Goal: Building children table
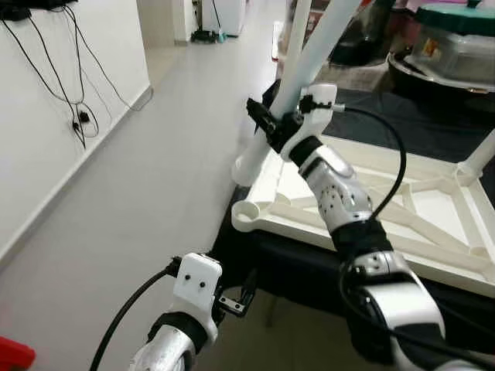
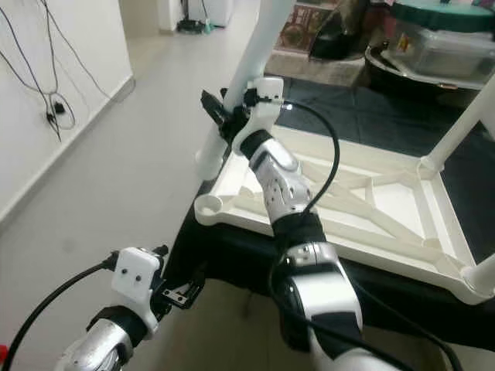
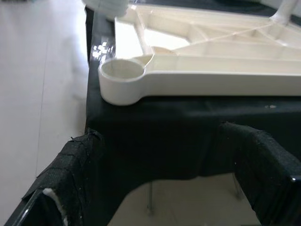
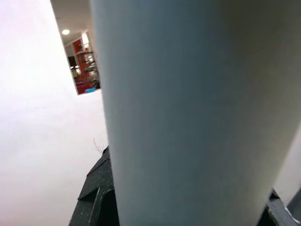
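The left gripper (image 1: 236, 297) was found nearest the camera, held low before the black-covered stand (image 3: 155, 136), its fingers (image 3: 66, 174) spread apart and empty. An unfilled corner socket (image 3: 123, 75) of the upturned white tabletop (image 1: 433, 209) was seen just beyond it, at the stand's near edge. The right gripper (image 1: 267, 122) was observed clamped on a white table leg (image 1: 305, 62), which leaned outward near that same corner; its foot was not yet seated. A further leg (image 2: 464, 127) was noted standing at a far corner. It was judged that the held leg should be brought upright over its socket before being pressed down, with the tabletop steadied against sliding on the cloth.
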`<state>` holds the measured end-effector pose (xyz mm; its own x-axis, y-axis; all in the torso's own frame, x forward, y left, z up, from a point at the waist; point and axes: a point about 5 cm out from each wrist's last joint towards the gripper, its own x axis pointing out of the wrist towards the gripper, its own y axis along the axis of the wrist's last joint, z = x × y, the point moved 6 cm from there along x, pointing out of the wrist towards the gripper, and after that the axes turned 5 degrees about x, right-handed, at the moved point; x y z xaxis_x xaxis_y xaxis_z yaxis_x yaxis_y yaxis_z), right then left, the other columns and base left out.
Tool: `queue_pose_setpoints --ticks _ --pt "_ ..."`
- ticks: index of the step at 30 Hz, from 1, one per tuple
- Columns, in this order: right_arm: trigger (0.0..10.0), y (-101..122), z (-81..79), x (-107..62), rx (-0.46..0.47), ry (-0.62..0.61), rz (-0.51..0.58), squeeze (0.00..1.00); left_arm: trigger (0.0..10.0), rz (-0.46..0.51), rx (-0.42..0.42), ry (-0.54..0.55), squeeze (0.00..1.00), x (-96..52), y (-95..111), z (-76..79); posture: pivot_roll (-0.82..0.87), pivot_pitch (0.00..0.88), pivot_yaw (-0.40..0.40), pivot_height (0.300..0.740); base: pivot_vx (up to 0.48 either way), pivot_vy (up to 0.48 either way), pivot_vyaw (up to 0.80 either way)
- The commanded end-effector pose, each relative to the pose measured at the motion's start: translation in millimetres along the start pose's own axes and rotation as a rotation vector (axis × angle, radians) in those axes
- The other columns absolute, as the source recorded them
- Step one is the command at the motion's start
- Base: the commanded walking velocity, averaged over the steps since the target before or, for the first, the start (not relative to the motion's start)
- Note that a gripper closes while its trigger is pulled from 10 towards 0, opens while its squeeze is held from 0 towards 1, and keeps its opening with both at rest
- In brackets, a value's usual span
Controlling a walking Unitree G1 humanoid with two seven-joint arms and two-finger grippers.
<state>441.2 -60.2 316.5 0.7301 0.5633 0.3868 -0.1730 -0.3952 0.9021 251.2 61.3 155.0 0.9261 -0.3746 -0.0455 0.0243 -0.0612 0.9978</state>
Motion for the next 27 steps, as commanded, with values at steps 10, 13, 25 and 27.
queue_pose_setpoints --ticks 10,13,25,27 --pt "10.0 -9.4 -13.3 -0.3 0.078 0.244 -0.137 0.00 10.0 -0.026 -0.020 -0.001 0.00 -10.8 3.8 7.1 0.12 0.273 -0.116 0.740 0.000 0.000 0.00" --pt "10.0 -13.7 -16.5 -1.6 0.064 0.277 -0.163 0.00 10.0 -0.028 -0.024 0.003 0.00 -11.7 4.2 7.2 0.13 0.279 -0.121 0.740 0.000 0.000 0.00" --pt "10.0 -39.2 -27.6 -9.9 0.003 0.407 -0.312 0.00 10.0 -0.043 -0.039 0.019 0.00 -15.1 5.3 8.3 0.12 0.284 -0.128 0.740 0.000 0.000 0.00" --pt "10.0 -51.9 -25.5 -14.5 -0.038 0.412 -0.383 0.00 10.0 -0.045 -0.040 0.020 0.00 -15.6 4.8 7.7 0.12 0.282 -0.128 0.740 0.000 0.000 0.00"
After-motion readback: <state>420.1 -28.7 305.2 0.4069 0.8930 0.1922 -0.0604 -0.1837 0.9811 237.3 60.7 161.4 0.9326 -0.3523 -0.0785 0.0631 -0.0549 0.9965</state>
